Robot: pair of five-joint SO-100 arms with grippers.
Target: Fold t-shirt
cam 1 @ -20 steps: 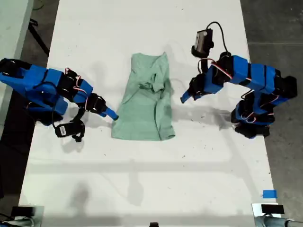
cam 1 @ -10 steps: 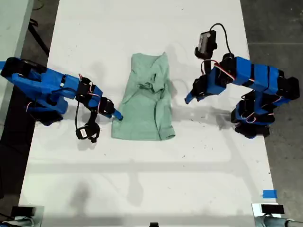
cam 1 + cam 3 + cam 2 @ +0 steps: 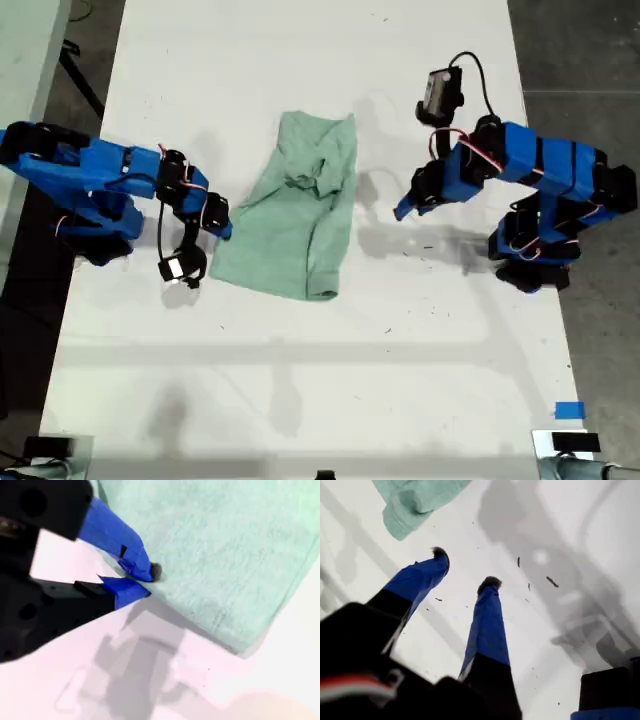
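White table (image 3: pixel 300 400) holds the t-shirt (image 3: pixel 300 225). Your second gripper (image 3: pixel 142 582) pinches its edge; my first gripper (image 3: pixel 465 567), spread apart, waits beside. Lift and fold next.

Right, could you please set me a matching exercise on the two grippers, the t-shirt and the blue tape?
1. my first gripper
2. my second gripper
3. t-shirt
4. blue tape

a. pinching a cloth edge
b. open over the bare table
c. near the exterior view's lower right corner
d. rumpled, lying mid-table

Pairs: 1-b, 2-a, 3-d, 4-c
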